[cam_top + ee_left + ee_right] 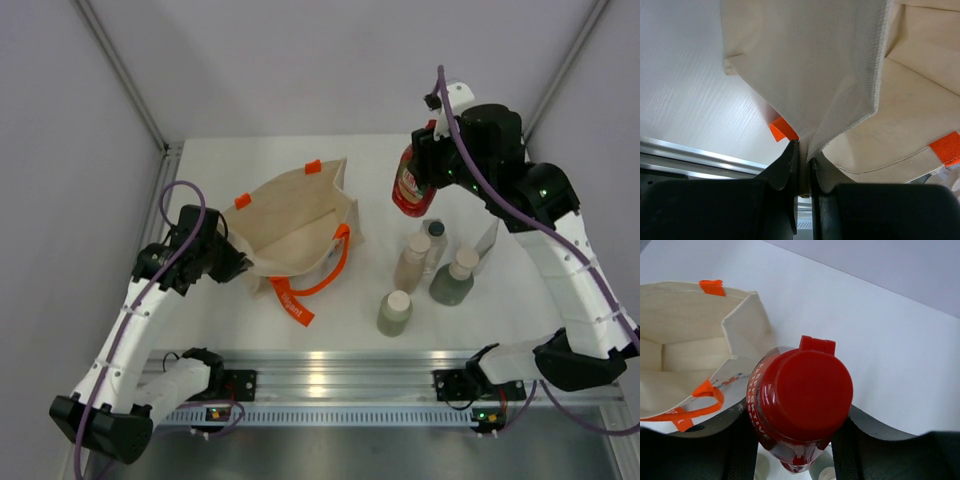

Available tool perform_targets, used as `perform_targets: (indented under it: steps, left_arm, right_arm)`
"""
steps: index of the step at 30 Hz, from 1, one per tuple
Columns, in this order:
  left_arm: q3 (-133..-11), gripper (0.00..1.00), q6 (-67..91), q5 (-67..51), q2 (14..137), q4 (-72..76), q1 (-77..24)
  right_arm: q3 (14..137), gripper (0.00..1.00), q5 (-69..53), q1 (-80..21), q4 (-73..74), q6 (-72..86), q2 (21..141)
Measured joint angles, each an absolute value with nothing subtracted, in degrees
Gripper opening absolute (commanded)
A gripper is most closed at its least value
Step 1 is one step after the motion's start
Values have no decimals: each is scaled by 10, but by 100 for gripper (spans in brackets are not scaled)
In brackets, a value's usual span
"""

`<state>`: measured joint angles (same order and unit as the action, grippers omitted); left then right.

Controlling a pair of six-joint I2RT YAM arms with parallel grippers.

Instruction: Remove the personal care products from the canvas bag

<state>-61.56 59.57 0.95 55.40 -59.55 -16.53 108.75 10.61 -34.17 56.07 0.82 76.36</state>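
The left gripper [802, 151] is pinched tight on a fold of the canvas bag [295, 225] at its rim, while the right gripper [792, 440] clamps a red bottle [800, 395] held aloft, with the bag off to its left and four small bottles [410, 262] standing just below it.

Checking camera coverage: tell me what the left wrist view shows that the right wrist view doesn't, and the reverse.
Left wrist only: the left claw shut on a fold of the bag, and the metal rail past the table edge. Right wrist only: the right claw shut on a red bottle, seen cap-first, and the bag's open mouth. Both: the bag, its orange tabs and the white table.
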Motion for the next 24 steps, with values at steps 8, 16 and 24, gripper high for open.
perform_targets:
  steps: [8, 16, 24]
  left_arm:
    - [-616, 0, 594, 10, 552, -595, -165]
    - [-615, 0, 594, 15, 539, -596, -165]
    - [-614, 0, 597, 25, 529, -601, -165]
  right_arm:
    - [1087, 0, 100, -274, 516, -14, 882]
    - [1053, 0, 76, -225, 369, -35, 1000]
    - [922, 0, 53, -211, 194, -53, 1074]
